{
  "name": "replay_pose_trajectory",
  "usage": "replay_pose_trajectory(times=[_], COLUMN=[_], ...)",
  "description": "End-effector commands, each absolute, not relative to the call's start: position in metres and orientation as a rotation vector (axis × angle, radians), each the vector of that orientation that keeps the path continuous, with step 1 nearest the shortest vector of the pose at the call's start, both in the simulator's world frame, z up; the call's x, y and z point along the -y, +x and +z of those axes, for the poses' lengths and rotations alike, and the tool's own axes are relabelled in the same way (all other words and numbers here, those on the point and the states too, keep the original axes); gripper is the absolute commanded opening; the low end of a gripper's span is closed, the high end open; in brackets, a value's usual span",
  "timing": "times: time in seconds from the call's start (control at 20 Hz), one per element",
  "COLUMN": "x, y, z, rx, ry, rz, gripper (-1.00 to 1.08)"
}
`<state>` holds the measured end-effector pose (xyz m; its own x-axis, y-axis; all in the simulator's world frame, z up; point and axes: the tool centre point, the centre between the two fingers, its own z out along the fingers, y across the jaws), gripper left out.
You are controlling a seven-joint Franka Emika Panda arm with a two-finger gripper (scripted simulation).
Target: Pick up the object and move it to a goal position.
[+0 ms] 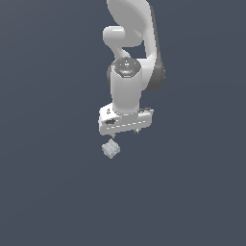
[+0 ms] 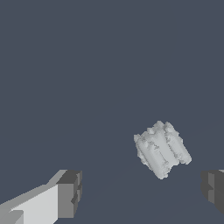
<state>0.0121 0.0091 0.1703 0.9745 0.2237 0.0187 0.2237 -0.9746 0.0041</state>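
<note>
Jaws spread wide and empty on the gripper (image 1: 125, 129), poised over the object (image 1: 111, 149) lying alone on the flat grey floor (image 1: 48, 192), just below and toward the exterior view's left, ridged long axis skewed to the finger line, closer to one fingertip (image 2: 213, 186).

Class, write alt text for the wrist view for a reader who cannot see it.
A small pale grey-white ridged block lies on a plain dark grey-blue surface, untouched. The claw is open, one dark fingertip on each side of the frame, the block beyond the gap and nearer one fingertip.
</note>
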Motion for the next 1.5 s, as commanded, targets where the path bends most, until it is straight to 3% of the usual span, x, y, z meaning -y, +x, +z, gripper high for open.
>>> replay_pose_trajectory(times=[0.0, 1.45], x=[-0.002, 0.058], y=[0.013, 0.016], z=[0.162, 0.092], rx=[-0.437, -1.168], ry=[3.107, 2.916], rz=[0.026, 0.000], gripper=[1.00, 1.00])
